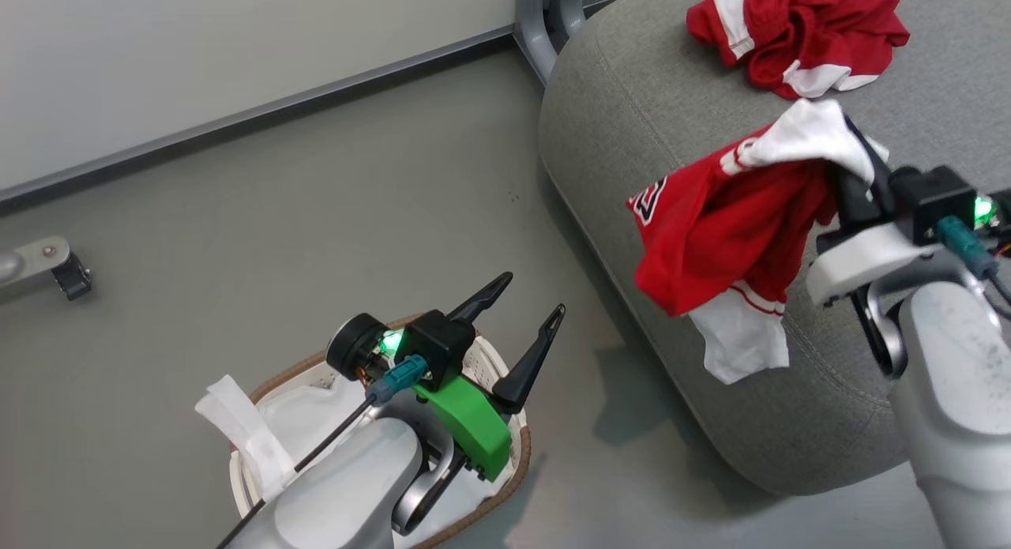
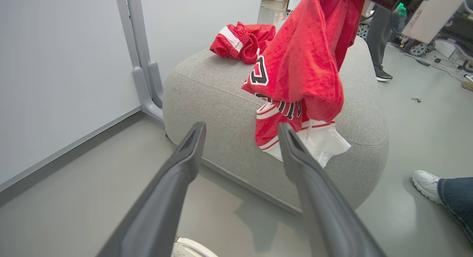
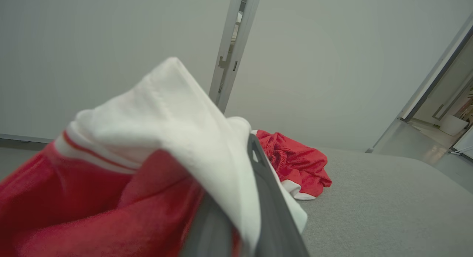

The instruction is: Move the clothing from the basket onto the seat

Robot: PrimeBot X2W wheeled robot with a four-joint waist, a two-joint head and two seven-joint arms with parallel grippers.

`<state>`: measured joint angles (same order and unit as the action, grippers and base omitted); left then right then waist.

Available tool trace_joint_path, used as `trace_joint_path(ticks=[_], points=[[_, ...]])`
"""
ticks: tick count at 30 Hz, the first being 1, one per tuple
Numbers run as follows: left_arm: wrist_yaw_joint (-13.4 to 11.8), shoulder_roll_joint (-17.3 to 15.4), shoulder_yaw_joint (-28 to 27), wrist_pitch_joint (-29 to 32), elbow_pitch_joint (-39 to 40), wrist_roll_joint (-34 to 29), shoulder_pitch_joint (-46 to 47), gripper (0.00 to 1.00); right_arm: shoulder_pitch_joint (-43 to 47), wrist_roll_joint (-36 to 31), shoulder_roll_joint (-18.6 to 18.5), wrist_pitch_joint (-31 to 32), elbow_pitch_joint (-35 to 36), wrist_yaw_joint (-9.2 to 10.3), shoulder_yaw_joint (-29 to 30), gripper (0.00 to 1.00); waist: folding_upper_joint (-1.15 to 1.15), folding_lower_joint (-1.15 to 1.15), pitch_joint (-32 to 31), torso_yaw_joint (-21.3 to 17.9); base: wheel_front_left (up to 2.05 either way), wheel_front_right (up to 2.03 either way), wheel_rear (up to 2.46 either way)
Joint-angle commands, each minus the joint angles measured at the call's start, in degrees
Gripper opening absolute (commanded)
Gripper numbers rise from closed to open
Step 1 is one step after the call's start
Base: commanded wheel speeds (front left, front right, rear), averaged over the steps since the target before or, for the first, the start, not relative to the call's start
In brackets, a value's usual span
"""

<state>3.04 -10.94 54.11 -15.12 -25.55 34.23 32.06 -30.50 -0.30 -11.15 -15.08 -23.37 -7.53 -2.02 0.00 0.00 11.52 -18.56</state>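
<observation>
Nearby, left gripper (image 1: 533, 294): fingers spread wide and empty, over the basket (image 1: 521, 446) at lower left.
Basket rim: a white cloth (image 1: 237, 423) is draped over it; cannot tell whether garment or liner.
Mid right, right gripper (image 1: 857, 174): fingers pinched on the red jersey (image 1: 727, 233), which hangs at the edge of the seat (image 1: 632, 99).
Handling: likely light, limp, clingy; take a bunched fold, as at this white trim.
Top right, farthest: red shorts (image 1: 798, 28) lie crumpled on the grey cushion.
</observation>
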Motion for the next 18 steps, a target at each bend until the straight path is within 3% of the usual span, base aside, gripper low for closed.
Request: trace_joint_path(ticks=[1, 9, 18], points=[[-0.06, -0.62, -0.20, -0.03, 0.41, -0.84, 1.31, 1.00, -2.89, 0.58, -1.60, -0.13, -0.75, 0.08, -0.25, 0.00, 0.00, 0.00, 2.86, 1.43, 0.00, 0.00, 0.00], [-0.87, -1.39, -0.02, 0.19, 2.81, -2.86, 4.49, 1.00, -21.82, 2.97, -9.85, 2.18, -5.70, 0.08, 0.45, 0.00, 0.00, 0.00, 10.59, 3.87, 0.00, 0.00, 0.00], [-1.74, -0.37, 0.70, 0.93, 8.41, -5.53, 9.29, 1.00, -37.60, 1.19, -24.09, 7.83, -10.61, 0.08, 7.51, 0.00, 0.00, 0.00, 20.24, 10.30, 0.00, 0.00, 0.00]])
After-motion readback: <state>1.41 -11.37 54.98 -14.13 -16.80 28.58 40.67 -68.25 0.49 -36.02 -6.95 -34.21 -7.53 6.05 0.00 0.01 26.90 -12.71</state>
